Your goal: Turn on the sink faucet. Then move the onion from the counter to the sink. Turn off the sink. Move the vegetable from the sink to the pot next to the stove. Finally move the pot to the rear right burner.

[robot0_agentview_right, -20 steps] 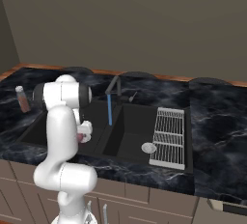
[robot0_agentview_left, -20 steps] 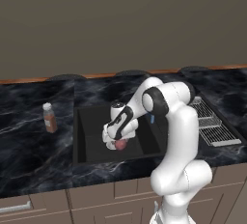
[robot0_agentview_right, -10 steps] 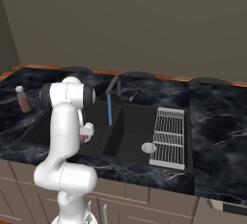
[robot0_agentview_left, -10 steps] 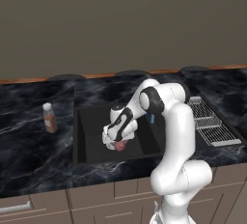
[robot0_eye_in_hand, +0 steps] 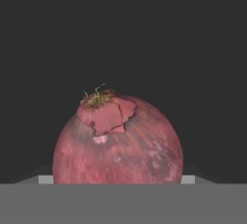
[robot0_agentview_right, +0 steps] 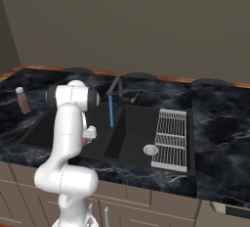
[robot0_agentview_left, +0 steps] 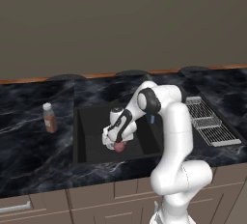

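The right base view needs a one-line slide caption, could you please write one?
Water runs from the black faucet into the double-basin sink while the white arm reaches into the left basin.

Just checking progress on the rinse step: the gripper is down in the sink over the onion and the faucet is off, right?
Not quite. The gripper is down in the sink over the onion, but the faucet is on: the right base view shows a blue stream of water running from its spout into the basin.

onion (robot0_eye_in_hand: pixel 117 141) base cut off below, fingers hidden — grip unclear
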Robot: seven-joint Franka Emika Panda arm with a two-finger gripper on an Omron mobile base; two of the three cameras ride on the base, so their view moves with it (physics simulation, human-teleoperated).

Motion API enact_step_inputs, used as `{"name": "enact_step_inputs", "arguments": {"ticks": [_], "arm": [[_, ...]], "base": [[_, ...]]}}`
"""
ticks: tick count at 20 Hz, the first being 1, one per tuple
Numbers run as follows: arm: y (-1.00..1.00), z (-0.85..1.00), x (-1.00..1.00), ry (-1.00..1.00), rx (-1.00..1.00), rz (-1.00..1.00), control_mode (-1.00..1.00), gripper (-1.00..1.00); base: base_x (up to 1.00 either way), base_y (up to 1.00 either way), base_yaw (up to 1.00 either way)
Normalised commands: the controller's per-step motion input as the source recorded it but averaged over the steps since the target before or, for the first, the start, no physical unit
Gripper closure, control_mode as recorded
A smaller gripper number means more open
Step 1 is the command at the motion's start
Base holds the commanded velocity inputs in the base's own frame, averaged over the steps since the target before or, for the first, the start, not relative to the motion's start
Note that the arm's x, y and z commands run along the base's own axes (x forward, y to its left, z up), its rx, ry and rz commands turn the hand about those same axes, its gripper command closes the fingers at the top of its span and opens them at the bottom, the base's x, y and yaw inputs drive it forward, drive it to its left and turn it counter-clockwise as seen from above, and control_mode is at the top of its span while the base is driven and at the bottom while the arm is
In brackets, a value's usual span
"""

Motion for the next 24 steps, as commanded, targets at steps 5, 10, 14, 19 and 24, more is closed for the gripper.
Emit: {"name": "enact_step_inputs", "arguments": {"ticks": [5,10,14,19,24], "arm": [[0.00,-0.15,0.09,0.00,0.00,0.00,-1.00,-1.00],[0.00,-0.09,0.05,0.00,0.00,-0.01,-1.00,-1.00],[0.00,-0.03,0.00,0.00,0.00,0.00,-1.00,-1.00],[0.00,0.00,0.00,0.00,0.00,-0.01,-1.00,-1.00],[0.00,0.17,0.00,0.00,0.00,-0.01,-1.00,-1.00]], "base": [[0.00,0.00,0.00],[0.00,0.00,0.00],[0.00,0.00,0.00],[0.00,0.00,0.00],[0.00,0.00,0.00]]}}
